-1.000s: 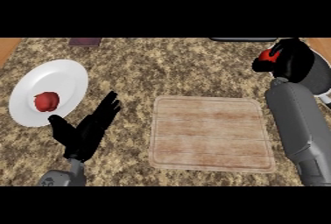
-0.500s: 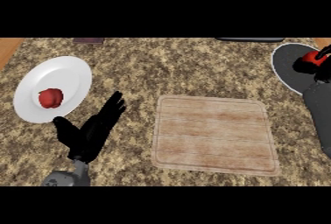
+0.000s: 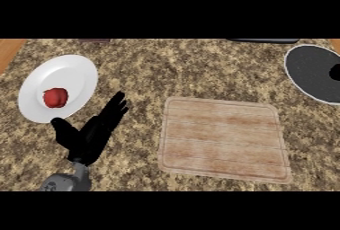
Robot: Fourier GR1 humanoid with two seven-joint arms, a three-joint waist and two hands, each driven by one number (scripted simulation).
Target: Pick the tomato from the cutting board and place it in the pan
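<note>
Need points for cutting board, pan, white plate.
cutting board (image 3: 224, 139): head view, centre of its bare wooden top.
pan (image 3: 310, 72): head view, dark inner base, right edge of view.
white plate (image 3: 74, 74): head view, bare surface right of the red item.

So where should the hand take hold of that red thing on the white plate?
Judging by its small rounded shape, come from above and close the fingers on opposite sides of the red item. It lies left of centre on the white plate; the left hand rests open nearest it.
</note>
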